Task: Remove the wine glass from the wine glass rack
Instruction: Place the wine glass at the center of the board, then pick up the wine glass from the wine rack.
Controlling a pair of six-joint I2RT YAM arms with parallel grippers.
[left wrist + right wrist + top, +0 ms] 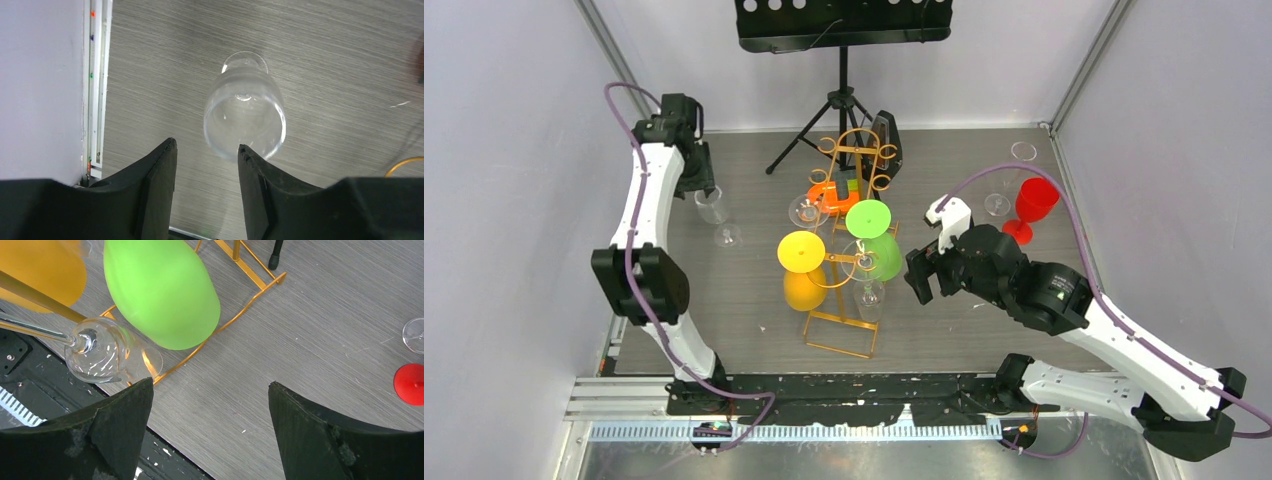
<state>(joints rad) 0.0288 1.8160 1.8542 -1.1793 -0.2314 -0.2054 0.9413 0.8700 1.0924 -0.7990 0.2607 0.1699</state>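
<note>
Ease the right gripper (210, 390), fingers wide open and empty, around the clear wine glass (107, 357) hanging at the wine glass rack (40, 298) end nearest the near edge of the desk (724, 330), avoid the green glass (160, 295) beside it, and leave the left gripper (206, 150), fingers parted and empty, well away.

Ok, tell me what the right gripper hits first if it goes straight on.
Probably the clear glass hanging on the rack: it sits just ahead of one finger of the right gripper. The gap itself faces bare table; depth is unclear.
</note>
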